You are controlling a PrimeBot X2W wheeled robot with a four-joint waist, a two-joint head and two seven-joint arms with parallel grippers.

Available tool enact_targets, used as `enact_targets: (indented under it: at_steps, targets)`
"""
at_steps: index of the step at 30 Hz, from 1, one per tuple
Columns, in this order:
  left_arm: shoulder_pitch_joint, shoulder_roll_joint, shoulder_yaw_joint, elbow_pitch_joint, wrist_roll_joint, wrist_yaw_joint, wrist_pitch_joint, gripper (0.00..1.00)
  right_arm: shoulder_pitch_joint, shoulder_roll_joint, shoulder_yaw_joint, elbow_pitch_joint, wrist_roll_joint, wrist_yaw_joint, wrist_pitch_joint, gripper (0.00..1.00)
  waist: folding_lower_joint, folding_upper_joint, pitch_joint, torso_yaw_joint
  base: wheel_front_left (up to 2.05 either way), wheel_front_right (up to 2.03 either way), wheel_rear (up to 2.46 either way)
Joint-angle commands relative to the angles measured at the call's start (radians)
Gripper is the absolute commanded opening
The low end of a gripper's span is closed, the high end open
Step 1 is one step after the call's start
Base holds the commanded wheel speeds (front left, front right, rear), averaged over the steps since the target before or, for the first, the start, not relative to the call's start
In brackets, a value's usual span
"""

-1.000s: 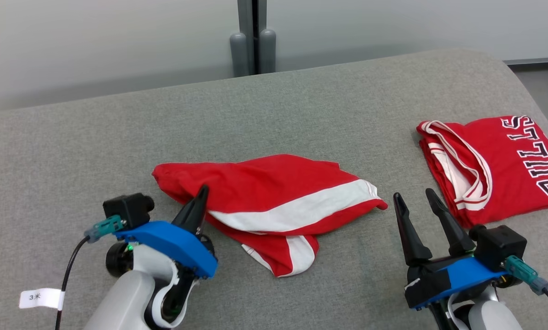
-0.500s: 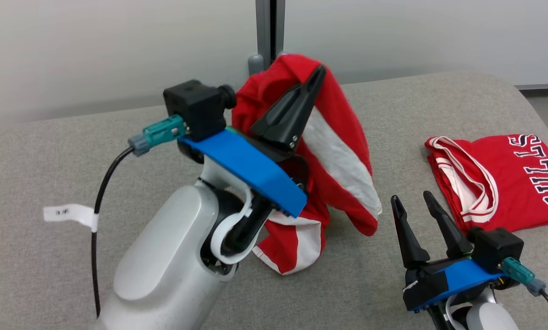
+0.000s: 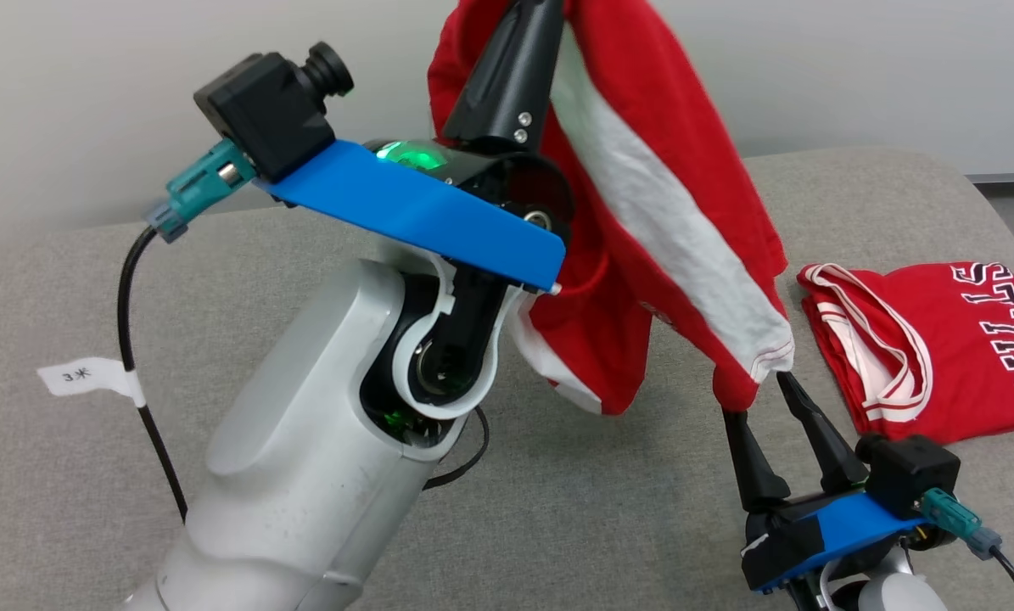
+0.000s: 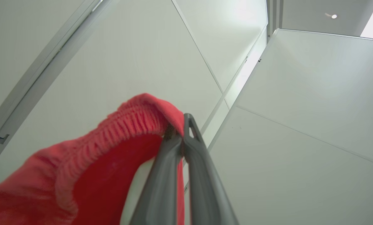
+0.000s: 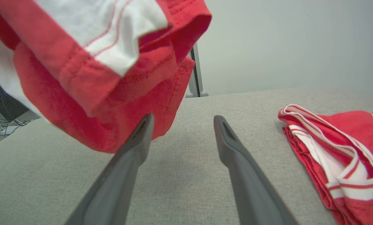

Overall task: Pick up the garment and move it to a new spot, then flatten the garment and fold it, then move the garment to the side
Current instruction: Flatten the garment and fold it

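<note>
Dangling higher, garment [image 3: 685, 153] in left gripper [image 4: 182, 126]

Left forearm [image 3: 303, 441]: pale grey glossy shell, rounded; white ring [image 3: 439, 399] at wrist joint.
Blue plate [image 3: 422, 212] carried black boxy camera [image 3: 273, 102] and teal connector [image 3: 197, 182]. Black cable [image 3: 133, 339] bore white paper tag [image 3: 86, 378].
Green light [image 3: 405, 155] glowed.
Left claw [image 4: 180, 125]: long dark tapered fingers, two silver screws [image 3: 520, 126].
Right claw [image 3: 759, 424]: same fingers. Right plate [image 3: 846, 518] was blue, patched with black tape [image 3: 782, 543].

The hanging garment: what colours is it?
Garment: red with a white stripe; best in head view.
</note>
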Motion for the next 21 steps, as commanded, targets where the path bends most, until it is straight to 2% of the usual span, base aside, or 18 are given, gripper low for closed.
enact_targets:
  at_steps: [1,5,8,11,14,15,16,21]
  targets:
    - [0.028,0.007,0.014,0.053,0.007,0.019,-0.018,0.0,-0.004,-0.001,0.005,-0.002,0.007,0.001,-0.003,1.0,0.0,0.0,0.004,0.006,0.0,0.0,0.0]
    - [0.091,0.089,0.041,0.21,0.048,0.065,-0.052,0.0,-0.019,-0.001,0.017,-0.005,0.013,0.001,-0.006,1.0,0.0,0.0,0.019,0.013,0.0,0.0,0.0]
    - [0.118,0.127,0.05,0.291,0.076,0.085,-0.067,0.0,-0.024,-0.001,0.019,-0.004,0.011,0.001,-0.008,1.0,0.0,0.0,0.029,0.016,0.0,0.0,0.0]
    - [0.158,0.186,0.083,0.444,0.09,0.111,-0.084,0.0,-0.035,-0.001,0.024,-0.004,0.011,0.001,-0.008,1.0,0.0,0.0,0.061,0.021,0.0,0.0,0.0]
    - [0.169,0.203,0.086,0.518,0.096,0.119,-0.088,0.02,-0.045,-0.001,0.026,-0.004,0.009,0.001,-0.01,1.0,0.0,0.0,0.075,0.022,0.0,0.0,0.0]
    - [0.169,0.207,0.085,0.554,0.097,0.121,-0.088,0.66,-0.047,-0.001,0.029,-0.003,0.009,0.001,-0.01,1.0,0.0,0.0,0.08,0.021,0.0,0.0,0.0]
    - [0.17,0.215,0.082,0.587,0.103,0.12,-0.086,1.0,-0.051,-0.001,0.033,-0.002,0.01,0.001,-0.011,1.0,0.0,0.0,0.086,0.017,0.0,0.0,0.0]
    - [0.171,0.238,0.071,0.686,0.122,0.095,-0.092,1.0,-0.067,-0.001,0.032,0.003,0.009,0.001,-0.014,1.0,0.0,0.0,0.1,0.012,0.0,0.0,0.0]
